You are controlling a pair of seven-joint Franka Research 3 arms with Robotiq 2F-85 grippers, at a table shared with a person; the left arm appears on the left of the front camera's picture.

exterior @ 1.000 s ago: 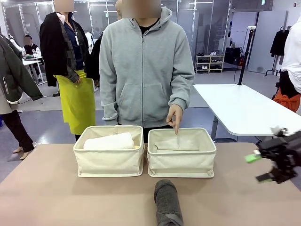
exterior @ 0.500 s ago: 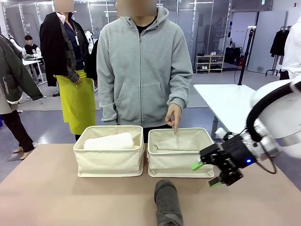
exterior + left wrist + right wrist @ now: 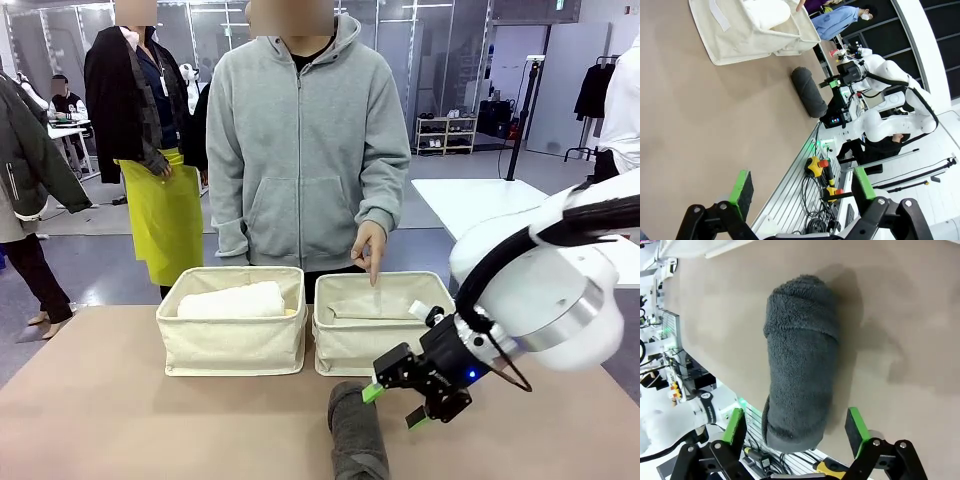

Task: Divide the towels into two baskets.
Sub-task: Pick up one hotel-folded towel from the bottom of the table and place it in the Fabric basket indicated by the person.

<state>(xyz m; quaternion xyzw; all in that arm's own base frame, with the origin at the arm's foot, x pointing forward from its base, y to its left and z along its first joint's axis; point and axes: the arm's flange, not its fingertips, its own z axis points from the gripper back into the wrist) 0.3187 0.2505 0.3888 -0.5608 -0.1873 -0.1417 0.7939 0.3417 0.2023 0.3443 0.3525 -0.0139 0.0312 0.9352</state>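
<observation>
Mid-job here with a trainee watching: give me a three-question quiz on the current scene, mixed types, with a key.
1. True or false: the dark grey towel already lies in a basket.
2. Which basket holds the white towel? A) left basket B) right basket
3. Fill in: the right gripper stands ____ beside the dark grey towel.

Key
1. False: it lies on the table, in front of the baskets.
2. A
3. open, holding nothing; the person's hand points into the right basket.
</observation>
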